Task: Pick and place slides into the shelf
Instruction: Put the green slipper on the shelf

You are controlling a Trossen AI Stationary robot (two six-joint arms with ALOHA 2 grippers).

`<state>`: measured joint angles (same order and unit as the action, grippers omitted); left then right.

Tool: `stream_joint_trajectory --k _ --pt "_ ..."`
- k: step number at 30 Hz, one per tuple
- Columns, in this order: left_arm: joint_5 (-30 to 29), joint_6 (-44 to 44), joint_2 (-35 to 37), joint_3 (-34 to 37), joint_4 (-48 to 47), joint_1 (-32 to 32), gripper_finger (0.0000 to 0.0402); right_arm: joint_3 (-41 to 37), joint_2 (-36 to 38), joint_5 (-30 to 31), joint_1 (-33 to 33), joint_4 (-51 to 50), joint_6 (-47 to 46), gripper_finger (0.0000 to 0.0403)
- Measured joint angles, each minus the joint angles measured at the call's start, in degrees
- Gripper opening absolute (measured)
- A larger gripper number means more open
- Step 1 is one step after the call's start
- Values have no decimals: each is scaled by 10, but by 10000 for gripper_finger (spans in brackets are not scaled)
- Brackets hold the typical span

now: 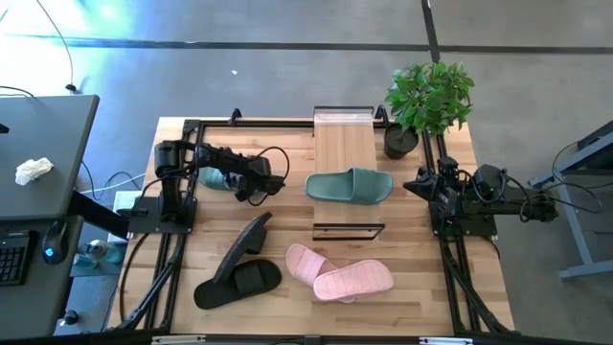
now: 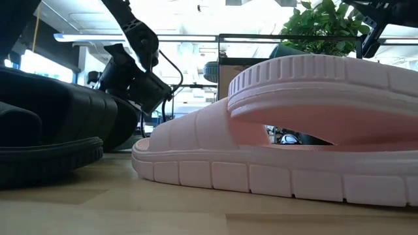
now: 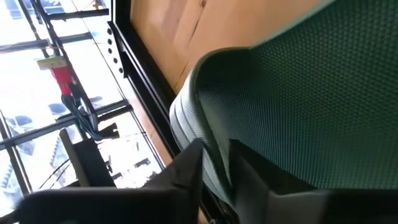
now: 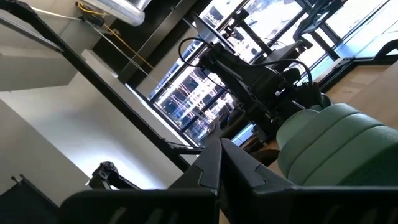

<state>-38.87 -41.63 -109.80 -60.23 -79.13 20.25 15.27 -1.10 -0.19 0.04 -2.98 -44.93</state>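
One sage green slide (image 1: 215,179) lies at the table's left, under my left arm; its ribbed edge and textured face fill the left wrist view (image 3: 298,106). My left gripper (image 1: 244,188) is closing on it. The other green slide (image 1: 350,185) lies on the shelf's low board (image 1: 343,144). Two black slides (image 1: 239,270) sit at the near left, one propped on its side against the other. The pink pair (image 1: 337,273) lies overlapping near the front. My right gripper (image 1: 424,182) waits shut at the right edge. My left gripper is closing on the green slide's ribbed side edge (image 3: 211,149) with its two fingers (image 3: 186,171), which come slanting down at it. The wrist camera looks along the fingers, so how far back the edge reaches cannot be told, nor whether the slide is off the table.
A potted plant (image 1: 429,96) stands at the far right corner beside the shelf. The shelf's black frame (image 1: 348,230) juts toward the table's middle. A desk with a keyboard (image 1: 14,259) stands off the table's left.
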Motion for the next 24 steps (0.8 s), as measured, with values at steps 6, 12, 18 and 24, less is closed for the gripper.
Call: stream_joint_trajectory --k 6,12,18,24 --pt "-5 30 0 0 5 0 14 0 0 -1 0 0 2 1" --pt "-11 37 12 -20 -34 -20 6 0 0 -1 0 0 4 1" --pt "-59 17 63 -68 -111 -53 4 0 0 -1 0 2 4 1" --pt "-112 65 145 -132 -108 -79 3 0 0 -1 0 4 4 1"
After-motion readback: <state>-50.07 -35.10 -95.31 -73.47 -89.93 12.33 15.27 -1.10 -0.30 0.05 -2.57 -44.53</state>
